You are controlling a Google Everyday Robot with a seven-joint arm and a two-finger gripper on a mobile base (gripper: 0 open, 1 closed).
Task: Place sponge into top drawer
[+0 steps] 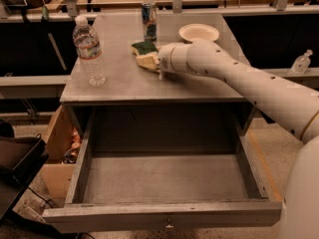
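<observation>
The sponge (145, 55), pale yellow with a dark green top, lies on the grey cabinet top (124, 78) near its middle, just in front of a can. My gripper (156, 64) is at the sponge's right end, low over the cabinet top, with the white arm reaching in from the right and hiding most of it. The top drawer (164, 178) is pulled fully open below the cabinet top. It is wide, shallow and grey, and nothing shows inside it. Its front panel (164, 216) has a small centre knob.
A clear water bottle (89, 51) stands at the left of the cabinet top. A can (148, 21) stands behind the sponge and a cream bowl (199, 32) sits at the back right. A wooden box (57, 148) and a dark chair (17, 168) are left of the drawer.
</observation>
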